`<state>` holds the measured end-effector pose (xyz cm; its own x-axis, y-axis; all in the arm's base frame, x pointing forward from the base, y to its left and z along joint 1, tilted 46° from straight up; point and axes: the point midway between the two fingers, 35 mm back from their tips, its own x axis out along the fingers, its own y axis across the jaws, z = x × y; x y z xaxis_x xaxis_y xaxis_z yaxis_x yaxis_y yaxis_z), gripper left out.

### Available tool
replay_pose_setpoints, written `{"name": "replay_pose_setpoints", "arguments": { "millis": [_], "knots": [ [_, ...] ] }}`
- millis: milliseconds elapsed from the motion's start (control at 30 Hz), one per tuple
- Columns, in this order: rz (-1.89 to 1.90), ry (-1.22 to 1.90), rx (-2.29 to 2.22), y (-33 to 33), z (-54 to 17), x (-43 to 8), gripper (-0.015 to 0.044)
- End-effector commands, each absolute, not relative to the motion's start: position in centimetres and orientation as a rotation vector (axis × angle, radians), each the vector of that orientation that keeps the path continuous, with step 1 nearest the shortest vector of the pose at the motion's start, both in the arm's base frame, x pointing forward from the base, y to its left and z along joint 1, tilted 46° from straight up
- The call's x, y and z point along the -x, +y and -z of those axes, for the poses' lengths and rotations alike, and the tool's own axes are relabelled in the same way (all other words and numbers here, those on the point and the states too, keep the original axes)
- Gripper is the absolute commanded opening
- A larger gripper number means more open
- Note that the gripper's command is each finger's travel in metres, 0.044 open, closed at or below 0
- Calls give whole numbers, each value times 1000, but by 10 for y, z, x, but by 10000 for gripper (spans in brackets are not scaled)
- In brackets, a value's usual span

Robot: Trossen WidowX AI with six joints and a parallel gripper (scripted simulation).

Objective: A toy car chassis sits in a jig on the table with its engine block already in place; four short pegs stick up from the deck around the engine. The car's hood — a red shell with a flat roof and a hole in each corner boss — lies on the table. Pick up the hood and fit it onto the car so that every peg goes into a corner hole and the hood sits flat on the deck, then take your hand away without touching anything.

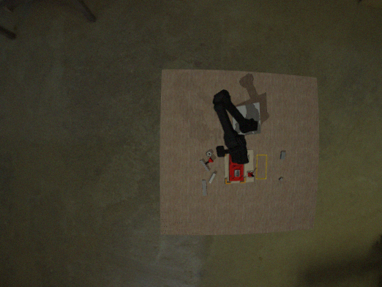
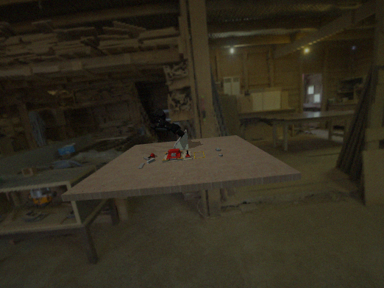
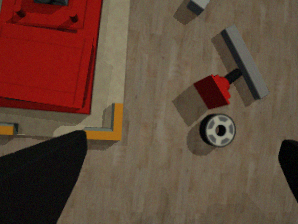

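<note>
Dim, murky light over the whole workshop now, with two small lamps glowing at the far right. The arm's shadow (image 1: 266,106) falls crisp across the tabletop (image 1: 194,205) (image 2: 184,180). From outside, the background looks soft and grainy; close up, wheel (image 3: 220,130) edges read clearer, dark shadows lying to their left.

The top view looks straight down from high above the whole table (image 1: 190,205) (image 2: 184,180), the exterior view faces it from well back, slightly above its surface, and the wrist view looks steeply down, seemingly close, all three sharing the red car (image 1: 237,173) (image 2: 173,154) (image 3: 45,65).
</note>
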<state>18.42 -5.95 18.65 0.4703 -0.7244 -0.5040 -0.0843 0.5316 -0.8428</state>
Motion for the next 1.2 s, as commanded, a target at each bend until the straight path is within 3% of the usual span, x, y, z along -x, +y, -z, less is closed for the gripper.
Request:
{"name": "replay_pose_setpoints", "arguments": {
  "millis": [0,400,733,1167],
  "knots": [
    [357,1139,1077,-50,-174,-198,440],
    [-65,1475,1505,-36,-123,-225,440],
    [-664,1656,1840,-23,-71,-246,440],
    [-677,1658,1845,-25,-69,-247,440]
  ]
}}
